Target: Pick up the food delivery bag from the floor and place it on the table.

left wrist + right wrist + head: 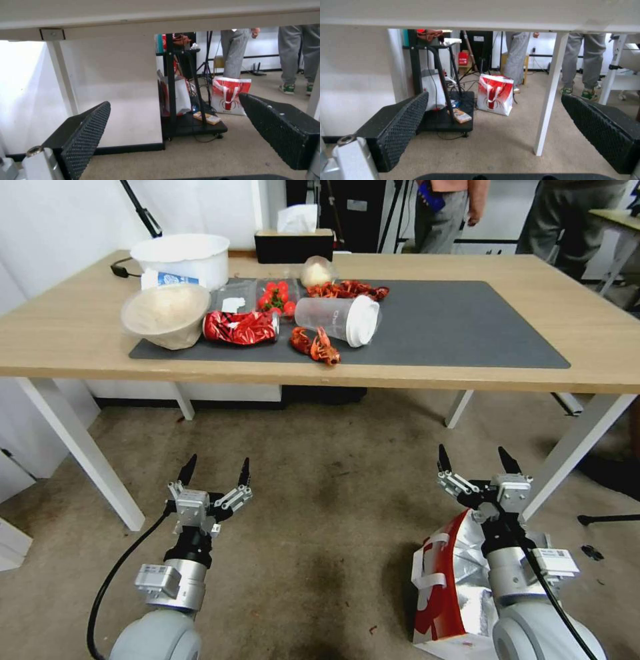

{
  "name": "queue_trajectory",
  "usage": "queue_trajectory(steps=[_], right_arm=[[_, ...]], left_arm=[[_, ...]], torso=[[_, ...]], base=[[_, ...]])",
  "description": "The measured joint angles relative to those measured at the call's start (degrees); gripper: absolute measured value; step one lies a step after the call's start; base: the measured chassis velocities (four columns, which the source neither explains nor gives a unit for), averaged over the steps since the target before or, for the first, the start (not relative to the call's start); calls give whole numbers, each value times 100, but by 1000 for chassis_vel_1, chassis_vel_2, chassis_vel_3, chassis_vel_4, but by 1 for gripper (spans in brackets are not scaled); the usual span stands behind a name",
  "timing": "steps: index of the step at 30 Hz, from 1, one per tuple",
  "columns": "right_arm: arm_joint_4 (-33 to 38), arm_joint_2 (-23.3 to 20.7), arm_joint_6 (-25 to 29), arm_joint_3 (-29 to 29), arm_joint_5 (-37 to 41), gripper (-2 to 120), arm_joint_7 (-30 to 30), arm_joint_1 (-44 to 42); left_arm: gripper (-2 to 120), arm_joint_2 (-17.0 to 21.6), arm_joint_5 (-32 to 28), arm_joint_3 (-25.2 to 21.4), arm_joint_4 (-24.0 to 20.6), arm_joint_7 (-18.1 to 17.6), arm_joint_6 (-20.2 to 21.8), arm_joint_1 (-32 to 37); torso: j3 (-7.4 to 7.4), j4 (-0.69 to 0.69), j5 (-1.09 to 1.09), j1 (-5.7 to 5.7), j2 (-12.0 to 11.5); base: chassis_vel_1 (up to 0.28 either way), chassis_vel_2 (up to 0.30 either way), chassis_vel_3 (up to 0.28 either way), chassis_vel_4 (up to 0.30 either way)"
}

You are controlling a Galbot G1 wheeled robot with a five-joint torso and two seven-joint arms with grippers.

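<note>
White-and-red bag (pixel 448 587) is sitting on the floor (pixel 320 527) at about 5 o'clock in your head view, right under the right arm, so you're at the very start: nothing's grabbed yet. Right pincer (pixel 479 463) hangs just past the bag's far top edge, jaws spread wide and empty. Left pincer (pixel 215 473) is parked over bare carpet at 7 o'clock, also wide open.

My guess for the next move: pull the right pincer back and down onto one of the white strap handles (pixel 430 570).

Bag looks boxy and upright, mouth open with crinkly silver foil lining showing, so it'll probably flex when lifted. Tabletop (pixel 467 267) has free mat (pixel 467 323) at 1 o'clock for the drop.
</note>
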Motion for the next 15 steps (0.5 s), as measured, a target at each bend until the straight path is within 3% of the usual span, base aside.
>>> queue_trajectory(steps=[15], right_arm=[[-40, 6, 0, -14, -8, 100, -3, 14]], left_arm=[[97, -15, 15, 43, 21, 5, -19, 2]], torso=[[-261, 0, 0, -101, -363]], base=[[0, 0, 0, 0]])
